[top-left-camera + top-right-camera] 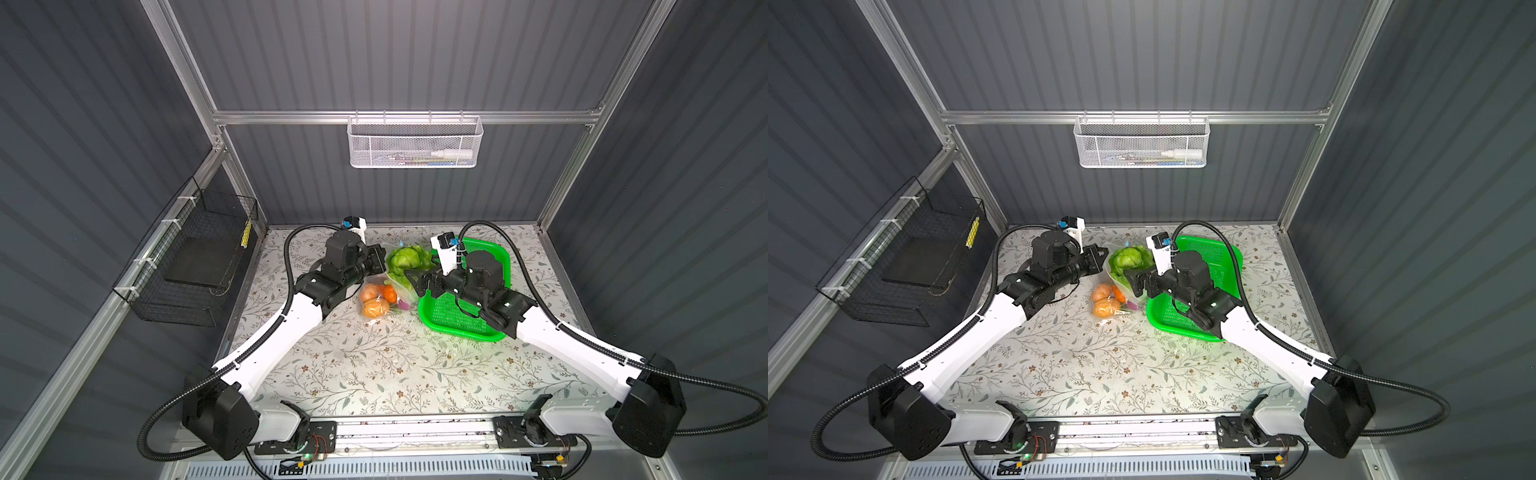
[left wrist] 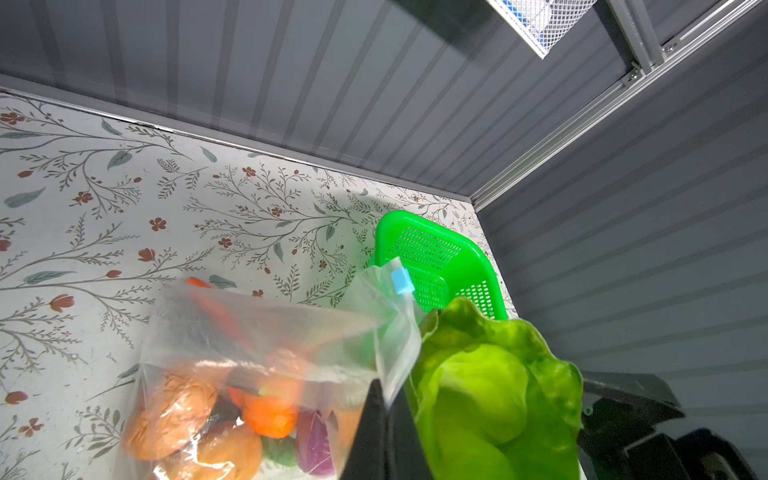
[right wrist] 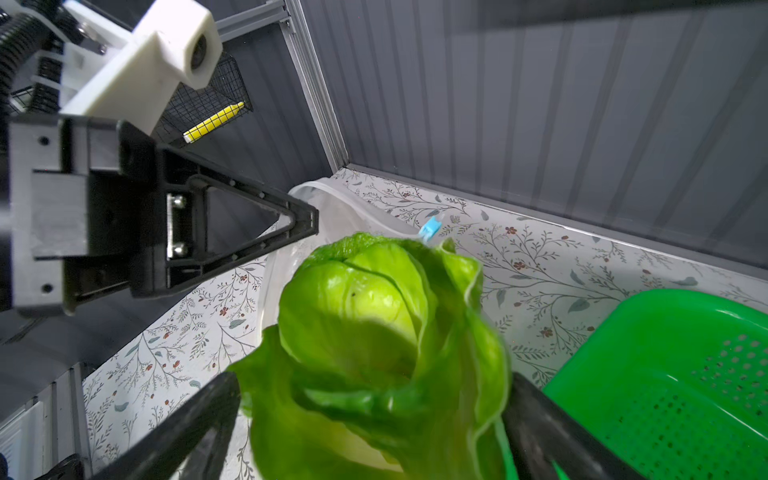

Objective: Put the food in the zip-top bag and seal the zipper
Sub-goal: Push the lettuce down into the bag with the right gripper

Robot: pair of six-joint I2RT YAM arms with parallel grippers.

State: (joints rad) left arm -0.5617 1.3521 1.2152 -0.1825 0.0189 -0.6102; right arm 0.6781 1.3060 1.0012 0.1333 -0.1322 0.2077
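Right wrist view | cabbage point(image 3: 374, 311) between wide-spread right hand point(image 3: 372, 384) | left hand point(image 3: 309, 224) pinching zip-top bag point(image 3: 345, 203)

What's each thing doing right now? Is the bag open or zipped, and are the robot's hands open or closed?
Zip-top bag: mouth open, unzipped.
Slider tab: at one end of the mouth.
Cabbage: at the bag's open mouth.
Purple onion: inside the bag.
Green basket: upright, no food showing.
Left gripper: shut on the bag's edge.
Right gripper: open around the cabbage.
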